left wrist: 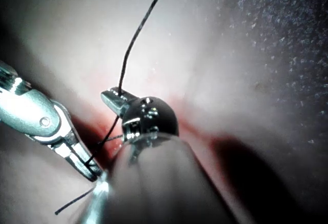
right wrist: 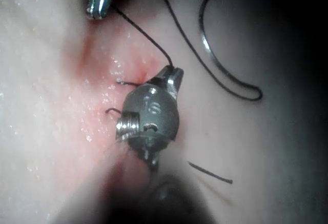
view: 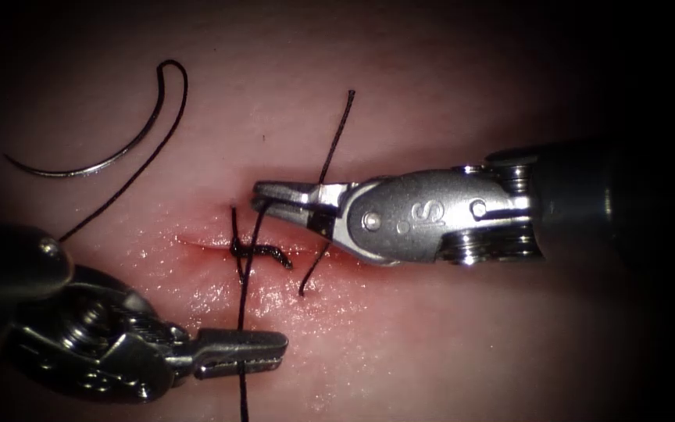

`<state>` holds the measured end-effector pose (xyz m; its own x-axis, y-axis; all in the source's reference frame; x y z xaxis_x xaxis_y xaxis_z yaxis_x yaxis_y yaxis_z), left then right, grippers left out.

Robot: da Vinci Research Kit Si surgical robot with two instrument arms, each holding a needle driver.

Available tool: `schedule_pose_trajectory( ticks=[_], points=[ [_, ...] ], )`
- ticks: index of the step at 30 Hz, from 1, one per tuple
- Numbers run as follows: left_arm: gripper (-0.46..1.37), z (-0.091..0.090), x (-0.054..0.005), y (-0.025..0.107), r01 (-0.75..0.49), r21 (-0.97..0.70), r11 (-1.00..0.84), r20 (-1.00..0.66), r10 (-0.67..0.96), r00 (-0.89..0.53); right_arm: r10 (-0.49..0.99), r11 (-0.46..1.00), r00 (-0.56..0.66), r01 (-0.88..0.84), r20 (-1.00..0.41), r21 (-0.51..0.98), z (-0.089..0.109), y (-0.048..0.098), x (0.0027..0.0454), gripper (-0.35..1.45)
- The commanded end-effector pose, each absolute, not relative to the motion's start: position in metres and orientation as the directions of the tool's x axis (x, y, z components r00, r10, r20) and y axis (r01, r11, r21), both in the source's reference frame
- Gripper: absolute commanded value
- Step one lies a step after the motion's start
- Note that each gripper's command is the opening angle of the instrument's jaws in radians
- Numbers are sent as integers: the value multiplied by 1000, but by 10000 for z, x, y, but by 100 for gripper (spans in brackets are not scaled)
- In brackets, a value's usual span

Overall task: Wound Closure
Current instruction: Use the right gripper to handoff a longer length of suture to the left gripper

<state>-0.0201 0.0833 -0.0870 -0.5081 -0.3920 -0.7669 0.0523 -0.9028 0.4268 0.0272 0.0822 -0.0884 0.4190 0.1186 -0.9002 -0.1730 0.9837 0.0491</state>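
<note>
The curved needle [view: 99,164] lies free on the tissue [view: 431,344], up and to the left of the cut [view: 197,244], and is not in the tissue; it also appears in the right wrist view [right wrist: 215,55]. Its thread [view: 130,176] trails down toward the left tool. A dark knot [view: 258,252] sits on the cut. My left tool [view: 281,352] [left wrist: 115,101] is shut on the thread strand [view: 242,312] below the knot. That strand rises to my right tool [view: 263,197] [right wrist: 171,75], whose jaw tips are shut on it just above the cut.
A second strand [view: 337,137] crosses behind the right tool's jaws, with one free end above the cut and the other end going into the tissue below it. Red fluid [view: 220,289] wets the tissue around the cut. A short loose thread piece [right wrist: 210,174] lies on the tissue.
</note>
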Motion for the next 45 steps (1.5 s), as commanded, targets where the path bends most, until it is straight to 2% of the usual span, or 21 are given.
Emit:
schedule_pose_trajectory(
  ticks=[1, 2, 10, 18, 22, 26, 45],
  points=[
    [38, -870, -201, 833, 44, 418, -907, -771, -380, -510, 133, 980, 417, -193, -899, 56, -883, 823, 270, -35],
    [60, -871, -201, 833, 34, 416, -909, -777, -374, -507, 151, 976, 416, -208, -897, 67, -881, 825, 266, -35],
    [93, -872, -210, 828, -1, 427, -904, -781, -368, -504, 213, 955, 413, -280, -886, 99, -860, 839, 245, -35],
    [81, -873, -222, 821, 0, 418, -909, -791, -364, -491, 227, 950, 415, -295, -881, 106, -845, 843, 235, -35],
    [55, -871, -228, 818, -3, 421, -907, -791, -365, -491, 232, 948, 416, -300, -879, 108, -843, 843, 234, -35],
    [40, -866, -234, 813, 7, 420, -908, -797, -372, -476, 238, 946, 414, -302, -879, 114, -843, 844, 233, -35],
    [36, -850, -259, 795, 31, 403, -915, -816, -375, -439, 243, 946, 415, -303, -877, 119, -843, 845, 226, -35]
  ],
)
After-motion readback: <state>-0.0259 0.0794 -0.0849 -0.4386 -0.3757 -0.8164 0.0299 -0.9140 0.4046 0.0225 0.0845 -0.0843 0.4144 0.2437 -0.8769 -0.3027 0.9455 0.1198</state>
